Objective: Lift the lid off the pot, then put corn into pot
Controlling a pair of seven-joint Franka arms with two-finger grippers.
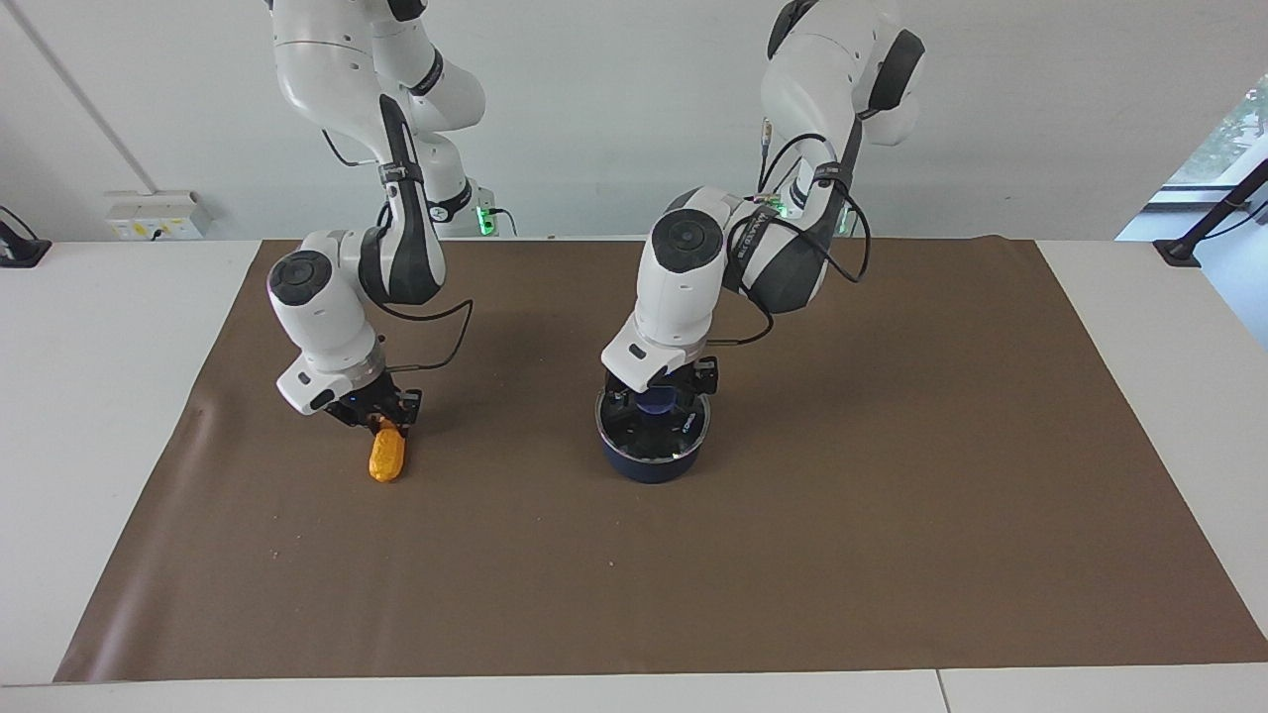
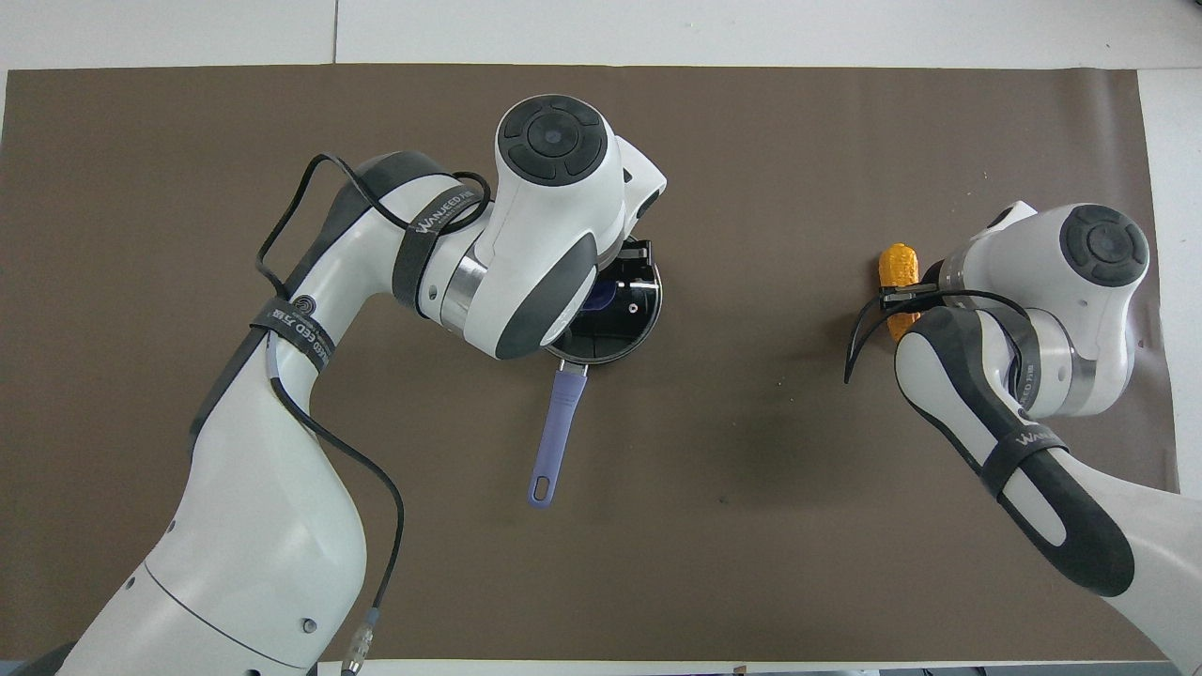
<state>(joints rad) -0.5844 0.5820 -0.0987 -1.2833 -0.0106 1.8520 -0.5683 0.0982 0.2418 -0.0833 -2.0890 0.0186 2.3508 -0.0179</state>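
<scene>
Two arms work over the brown mat (image 1: 892, 475) that covers most of the white counter (image 1: 89, 416). The pot (image 1: 649, 463), dark navy, stands on the mat about midway along the counter, with its lighter blue handle (image 2: 554, 441) pointing toward the robots' edge. The lid (image 1: 674, 436), clear glass with a metal rim, sits flat on the pot and covers it. The left gripper (image 1: 662, 394) is down at the centre of the lid, its black fingers on either side of the blue knob (image 1: 656, 401); the wrist hides the fingertips in both views, so I cannot tell whether they press the knob or stand clear of it. In the overhead view only a sliver of the knob (image 2: 601, 296) and part of the lid (image 2: 629, 324) show past the left arm's wrist. The corn (image 1: 386, 456), a small orange-yellow cob, lies on the mat toward the right arm's end of the counter, well apart from the pot, its length running away from the robots. The right gripper (image 1: 381, 421) is low over the middle of the corn, and its fingers are closed onto that part, gripping the cob. The corn rests on or just above the mat; which one I cannot tell. In the overhead view the corn (image 2: 897, 268) pokes out from under the right arm's wrist and cable
</scene>
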